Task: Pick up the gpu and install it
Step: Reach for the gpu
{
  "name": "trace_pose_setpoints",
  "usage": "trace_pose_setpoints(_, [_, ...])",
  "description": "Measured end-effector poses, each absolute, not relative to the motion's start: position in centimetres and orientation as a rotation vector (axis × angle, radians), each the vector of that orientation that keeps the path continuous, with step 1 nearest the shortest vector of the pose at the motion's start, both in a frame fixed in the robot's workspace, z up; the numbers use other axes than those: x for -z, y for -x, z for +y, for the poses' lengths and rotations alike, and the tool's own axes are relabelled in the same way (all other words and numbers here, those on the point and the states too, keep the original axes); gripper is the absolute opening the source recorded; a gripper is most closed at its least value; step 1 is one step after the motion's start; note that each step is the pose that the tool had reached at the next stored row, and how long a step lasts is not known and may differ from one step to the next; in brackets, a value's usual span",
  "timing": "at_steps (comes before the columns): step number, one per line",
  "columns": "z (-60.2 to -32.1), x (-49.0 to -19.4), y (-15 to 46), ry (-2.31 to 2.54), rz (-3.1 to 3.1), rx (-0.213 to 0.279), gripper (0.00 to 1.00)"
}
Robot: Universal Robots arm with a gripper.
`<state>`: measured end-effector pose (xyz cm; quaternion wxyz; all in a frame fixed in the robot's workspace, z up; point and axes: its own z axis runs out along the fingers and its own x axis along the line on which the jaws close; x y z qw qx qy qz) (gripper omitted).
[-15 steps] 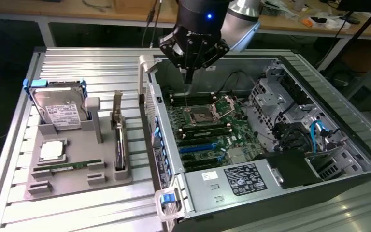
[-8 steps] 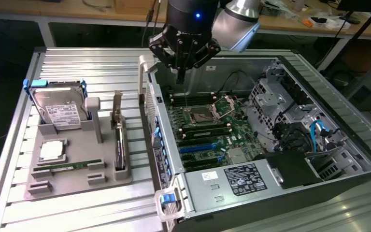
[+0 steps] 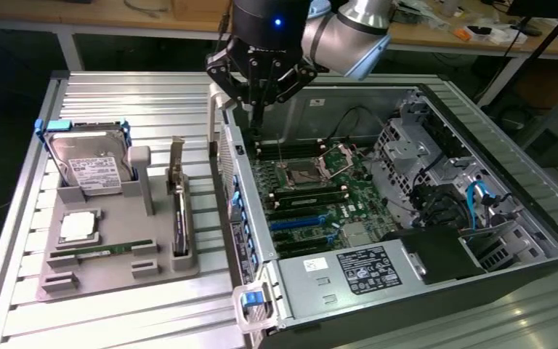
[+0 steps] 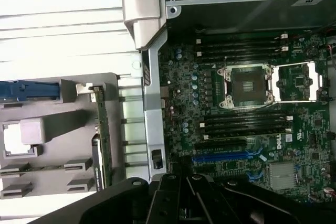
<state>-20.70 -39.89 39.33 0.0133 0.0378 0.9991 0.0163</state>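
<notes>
The gripper (image 3: 256, 107) hangs over the far end of the open computer case (image 3: 511, 218), just above the case wall on the exterior view's left, with its dark fingers clenched together and nothing between them. The gpu (image 3: 177, 207) is well apart from it, standing on its long edge in a slot of the grey holder (image 3: 114, 280) that lies on the ribbed metal table (image 3: 114, 94), beside the case on the exterior view's left. The card's far end carries what looks like its metal bracket, though seen edge-on this is hard to make out. In the same holder a hard drive (image 3: 90, 171) with a white label leans upright in a blue-handled frame, a processor chip (image 3: 78, 227) lies flat nearer the camera, and a slim green memory stick (image 3: 95, 251) lies nearest the holder's front edge. Inside the case the green motherboard (image 3: 342, 203) lies exposed, with an open processor socket (image 4: 249, 85), black memory slots on either side of it, and blue expansion slots (image 3: 298, 222) with nothing seated in them.
</notes>
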Motion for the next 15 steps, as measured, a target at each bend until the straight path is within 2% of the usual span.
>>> trace_pose_setpoints(15, [-39.9,-39.3,24.4,-0.118,3.112,-0.051,0.11])
